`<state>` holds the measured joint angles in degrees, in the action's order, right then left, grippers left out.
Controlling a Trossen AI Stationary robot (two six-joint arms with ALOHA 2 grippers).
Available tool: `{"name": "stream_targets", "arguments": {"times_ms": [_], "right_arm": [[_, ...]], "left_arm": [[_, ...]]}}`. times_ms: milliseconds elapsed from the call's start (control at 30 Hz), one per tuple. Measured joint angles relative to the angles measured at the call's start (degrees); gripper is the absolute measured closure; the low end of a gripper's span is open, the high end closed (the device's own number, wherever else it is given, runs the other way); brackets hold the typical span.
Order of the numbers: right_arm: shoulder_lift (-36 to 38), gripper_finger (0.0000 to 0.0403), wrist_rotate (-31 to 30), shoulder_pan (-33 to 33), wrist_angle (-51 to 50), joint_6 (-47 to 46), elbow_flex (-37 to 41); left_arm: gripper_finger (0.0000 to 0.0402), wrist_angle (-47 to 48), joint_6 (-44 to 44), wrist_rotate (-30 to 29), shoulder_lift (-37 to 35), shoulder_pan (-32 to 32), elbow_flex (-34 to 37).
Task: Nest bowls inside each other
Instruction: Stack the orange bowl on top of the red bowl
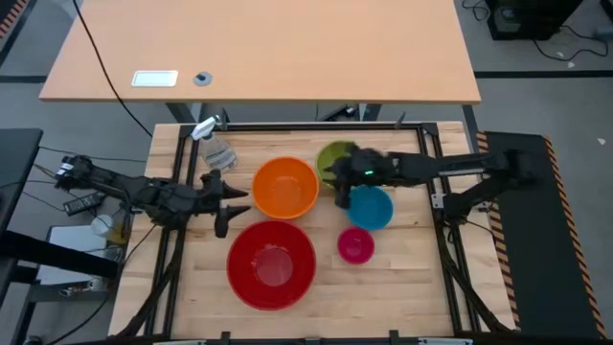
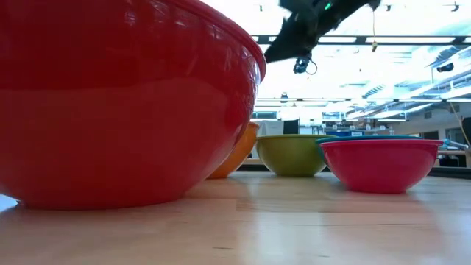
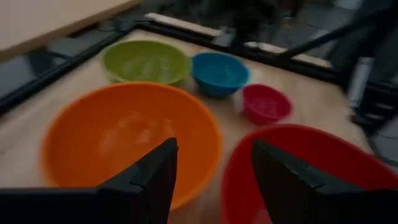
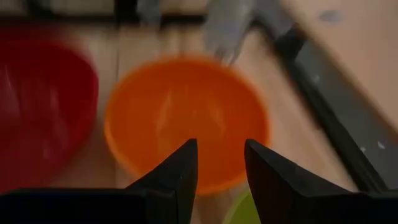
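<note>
Five bowls stand upright on the wooden table, apart from one another: red (image 1: 271,264) at the near middle, orange (image 1: 284,187) behind it, olive green (image 1: 332,153) at the far middle, blue (image 1: 372,209) and pink (image 1: 355,246) to the right. My left gripper (image 1: 238,201) hovers open, left of the orange bowl (image 3: 127,140) and the red one (image 3: 311,162), with nothing between its fingers. My right gripper (image 1: 335,180) hangs open above the gap between the green and blue bowls and partly hides the green one. It faces the orange bowl (image 4: 186,118).
A clear spray bottle (image 1: 213,144) with a white trigger lies at the far left of the table. A black frame rail (image 1: 306,126) runs round the table. Bare wood lies along the near edge (image 1: 402,297). A separate desk (image 1: 259,48) stands beyond the far edge.
</note>
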<state>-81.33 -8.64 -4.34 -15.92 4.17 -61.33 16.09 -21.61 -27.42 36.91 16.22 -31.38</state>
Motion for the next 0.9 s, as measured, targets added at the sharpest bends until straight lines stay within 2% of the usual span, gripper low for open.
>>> {"name": "stream_targets", "arguments": {"times_ms": [167, 333, 467, 633, 767, 900], "right_arm": [[-10.32, 0.0259, 1.35, 1.28, -13.59, 12.63, -7.14], [-17.03, 0.0231, -2.49, 3.6, -20.31, 23.89, -11.23], [-19.6, 0.0202, -8.13, 5.51, -18.54, 30.51, -11.66], [-22.04, 0.0175, -18.85, 7.35, -14.64, 39.21, -11.64], [-24.22, 0.0185, -17.88, 7.37, -11.07, 44.93, -11.62], [-25.12, 0.0229, -16.95, 7.28, -9.37, 48.14, -11.62]], "left_arm": [[0.0194, -0.32, -0.04, -3.62, -0.11, -2.04, -0.04], [0.0194, -0.46, -0.89, -5.56, 0.1, -3.19, -0.04], [0.0194, -1.46, -1.81, -5.64, 0.69, -3.29, -0.04], [0.0194, -4.79, -1.31, -6.22, 2.03, -3.31, -0.11], [0.0194, -8.85, 3.65, -7.78, 2.79, -3.31, -0.12], [0.0194, -9.49, 5.7, -7.92, 2.89, -3.31, -0.11]]}}
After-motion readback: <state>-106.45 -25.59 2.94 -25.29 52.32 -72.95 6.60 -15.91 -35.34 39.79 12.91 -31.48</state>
